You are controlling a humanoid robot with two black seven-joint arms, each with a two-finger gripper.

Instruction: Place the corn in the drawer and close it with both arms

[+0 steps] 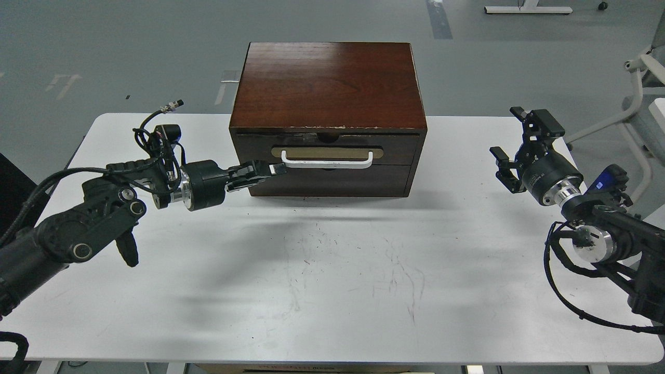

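Note:
The drawer (327,147) is the upper front of a dark reddish-brown wooden box, with a white bar handle (328,161) on a tan plate. It sits pushed in, nearly flush with the box front. My left gripper (273,169) is shut, its fingertips pressed against the drawer front just left of the handle. My right gripper (511,136) is open and empty, held above the table well to the right of the box. The corn is not in view.
The box (326,83) stands at the back middle of the white table (332,270). A plain dark panel (332,182) lies below the drawer. A white chair frame (641,104) stands off the table's right edge.

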